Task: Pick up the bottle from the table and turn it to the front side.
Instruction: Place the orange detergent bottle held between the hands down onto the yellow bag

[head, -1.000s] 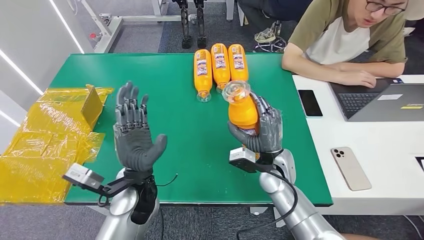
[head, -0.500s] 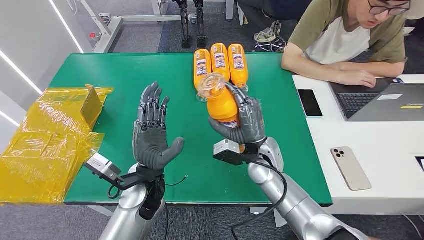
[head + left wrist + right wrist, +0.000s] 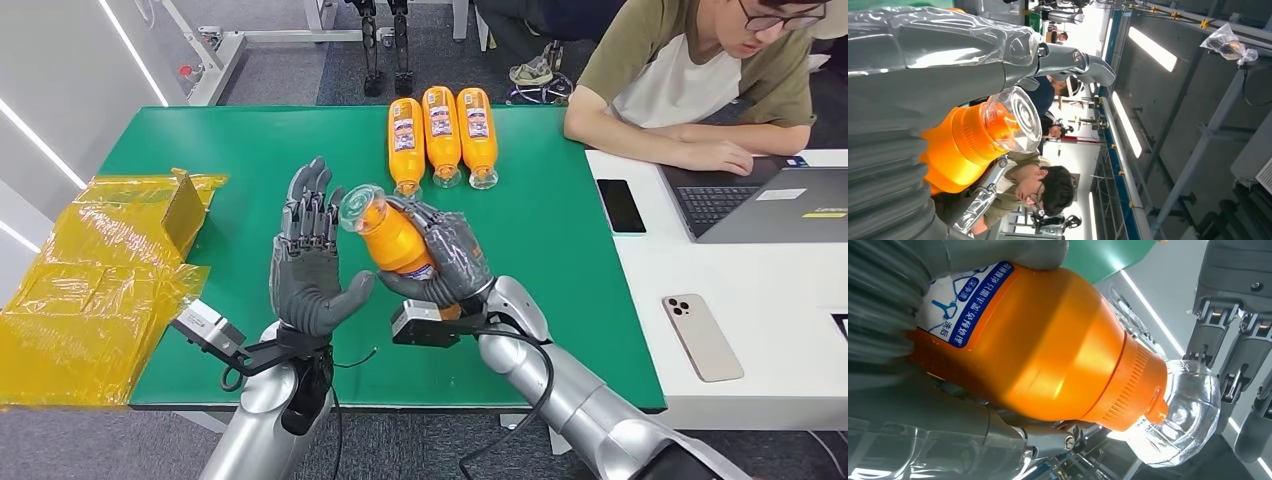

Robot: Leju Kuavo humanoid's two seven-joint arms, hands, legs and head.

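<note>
- The right hand (image 3: 445, 262) gripped an orange bottle (image 3: 392, 236) around its lower body, fingers wrapped over the labelled part, holding it above the green table (image 3: 230, 150).
- The bottle leaned out of those fingers toward the left hand (image 3: 307, 270), its clear domed cap (image 3: 361, 209) pointing up and away from the robot.
- The right wrist view showed the white-and-blue label (image 3: 962, 296) tucked under the right thumb, with the orange neck and clear cap (image 3: 1180, 415) standing free beyond the fingertips.
- The left hand stood upright, palm facing the bottle, fingers (image 3: 308, 214) spread apart and holding nothing; the cap sat just beside those fingertips, and its thumb reached toward the bottle's underside, though contact could not be made out.
- Past both sets of fingertips, three more orange bottles (image 3: 441, 133) lay side by side on the table, caps toward the robot.
- Off the left hand's outer side lay crumpled yellow plastic wrap (image 3: 95, 275).
- Beyond the right hand, a person (image 3: 690, 70) sat at a white desk (image 3: 770, 300) with a laptop (image 3: 770, 200) and two phones (image 3: 620, 205).
</note>
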